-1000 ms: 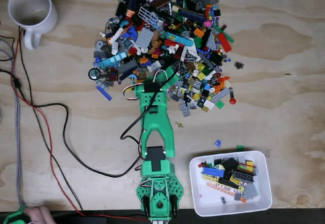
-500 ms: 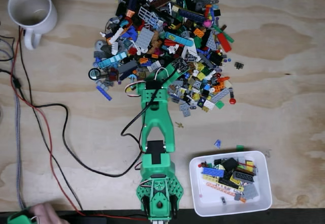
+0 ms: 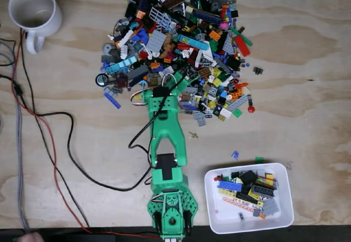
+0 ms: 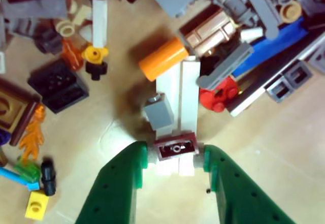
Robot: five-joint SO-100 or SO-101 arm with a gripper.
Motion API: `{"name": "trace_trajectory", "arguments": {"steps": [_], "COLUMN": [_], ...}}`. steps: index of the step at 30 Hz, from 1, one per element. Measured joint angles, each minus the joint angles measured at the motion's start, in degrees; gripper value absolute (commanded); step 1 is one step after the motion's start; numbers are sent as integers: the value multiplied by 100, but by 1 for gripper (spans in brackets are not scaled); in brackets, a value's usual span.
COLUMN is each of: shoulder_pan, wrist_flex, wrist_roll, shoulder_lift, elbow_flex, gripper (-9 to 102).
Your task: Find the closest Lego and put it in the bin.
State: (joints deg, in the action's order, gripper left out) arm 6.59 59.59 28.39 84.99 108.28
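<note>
In the wrist view my gripper is shut on a small dark red brick, its green fingertips pressing both sides. The brick lies on two long white plates beside a small grey brick. A black square piece with faint studs lies apart to the left; I cannot tell whether it is the dotted black plate. In the fixed view the gripper reaches into the lower edge of the Lego pile. The white bin sits at the lower right, holding several pieces.
A white mug stands at the top left. Black and red cables run down the left side. A tiny black piece lies right of the pile. An orange cylinder sits just beyond the white plates. Bare wood lies between pile and bin.
The arm's wrist has shifted slightly left and the gripper has settled at the pile's edge. A hand at the bottom left corner has almost left the view.
</note>
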Motion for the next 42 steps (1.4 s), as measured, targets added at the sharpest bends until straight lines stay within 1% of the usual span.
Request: {"name": "trace_trajectory", "arguments": {"steps": [2,8,16,20,26,33,35,38,42], "shoulder_pan": [44,26,-773,-1415,-2364,-3709,-4219,-4667,-5994], "wrist_flex": [360,993,1819,2127,2531,2936,2962,2953,2830], "wrist_roll": [-70,-246,-264,-237,79,905,1143,1485,2250], "shoulder_lift": [158,642,1222,1503,2004,3006,3208,3595,3894], "elbow_flex": [-35,-325,-835,-940,-940,-756,-642,-229,237], "gripper": [0,0,0,0,0,0,0,0,0]}}
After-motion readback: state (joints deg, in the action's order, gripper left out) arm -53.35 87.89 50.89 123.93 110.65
